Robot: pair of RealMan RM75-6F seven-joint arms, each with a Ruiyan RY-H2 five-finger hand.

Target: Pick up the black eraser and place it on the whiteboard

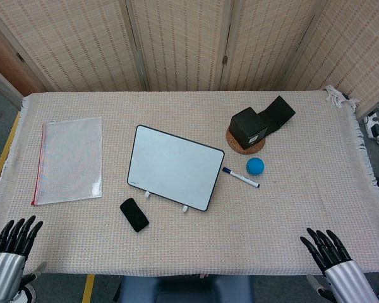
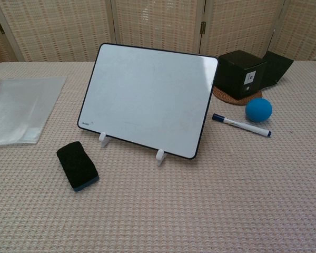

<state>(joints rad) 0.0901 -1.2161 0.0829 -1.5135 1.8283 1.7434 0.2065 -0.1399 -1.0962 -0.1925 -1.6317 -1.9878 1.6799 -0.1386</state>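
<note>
Both of your hands sit at the near edge of the table, the left hand (image 1: 16, 237) by the near left corner and the right hand (image 1: 325, 247) toward the near right corner. Each is released, fingers spread, grasping nothing, and well apart from everything on the cloth.

The black eraser (image 2: 77, 165) lies flat on the table just beside the near left corner of the whiteboard (image 2: 147, 97), closer to your left hand, so that looks like the one to send.

The main risk, as I judge it, is the whiteboard itself: it stands tilted back on two small white feet (nothing seems to anchor it), so a knuckle brushing its lower edge as you close on the eraser could push or tip it. Setting the eraser on that sloped face may also let it slide down to the lower rim, or knock the board over if you press.

Around it: a clear plastic folder (image 1: 69, 159) lies toward the left edge, out of the path. A marker (image 1: 240, 177), a blue ball (image 1: 255, 166) and an open black box (image 1: 260, 124) on a round mat sit right of the board, well clear. Nothing stands between your left hand and the eraser.
</note>
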